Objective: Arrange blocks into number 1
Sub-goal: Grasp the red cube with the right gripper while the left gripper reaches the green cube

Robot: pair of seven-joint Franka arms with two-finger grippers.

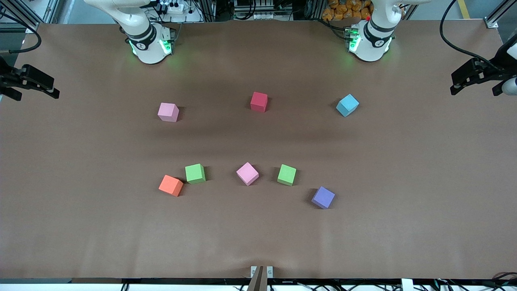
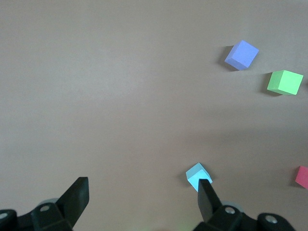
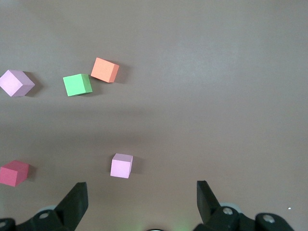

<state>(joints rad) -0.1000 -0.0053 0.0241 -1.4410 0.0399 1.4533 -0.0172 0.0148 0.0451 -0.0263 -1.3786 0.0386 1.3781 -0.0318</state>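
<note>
Eight cubes are lying scattered on the brown bench (image 1: pixel 258 242), none touching another and none stacked.

The red block (image 1: pixel 259 101) is sitting alone in the row closest to the robots' bases, between a pink cube (image 1: pixel 168 112) toward the right arm's end and a light blue cube (image 1: pixel 347 105) toward the left arm's end. It is sitting nearly square to the bench edges. Being a cube, it has no long axis.

The other task blocks are lying in a loose arc nearer the front camera. The orange block (image 1: pixel 171 185) is sitting at the right arm's end of the arc, turned slightly. Just beside it, a little farther from the camera, the first green block (image 1: pixel 195 173) is resting almost square. A second pink cube (image 1: pixel 247 173), turned corner-on, is sitting in the middle of the arc. The second green block (image 1: pixel 286 175) is lying next, slightly rotated. The purple block (image 1: pixel 323 197) is sitting nearest the camera, toward the left arm's end, turned corner-on.

Both arms are waiting at the bench's ends. The left claw (image 1: pixel 470 76) is hanging over the left arm's end with its fingers (image 2: pixel 77 197) spread wide and nothing between them. The right claw (image 1: pixel 38 85) is hanging over the right arm's end, fingers (image 3: pixel 77 199) likewise wide apart and holding nothing.
</note>
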